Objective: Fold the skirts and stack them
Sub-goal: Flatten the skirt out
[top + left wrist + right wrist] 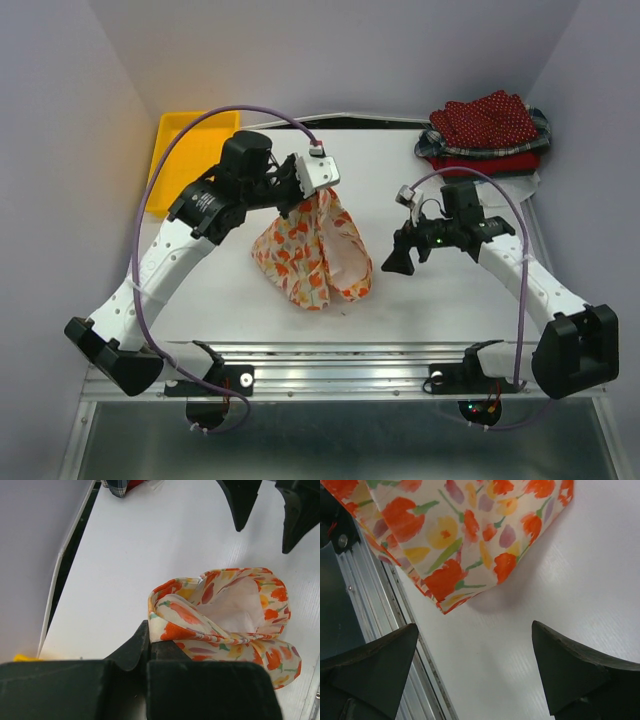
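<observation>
We are pinching the cream skirt (312,250) by its upper edge in the left hand (318,193), centre frame, over the surface (420,305). The right hand (398,262), spread and empty beside it, should be taking a lower corner to flatten it.

The left arm reaches toward 1 o'clock, its claw (318,192) turned to 3 o'clock and pinched tight on the cream skirt (310,255). The right arm leans toward 10 o'clock, its claw (398,262) spread wide, pointing to 8 o'clock.
</observation>
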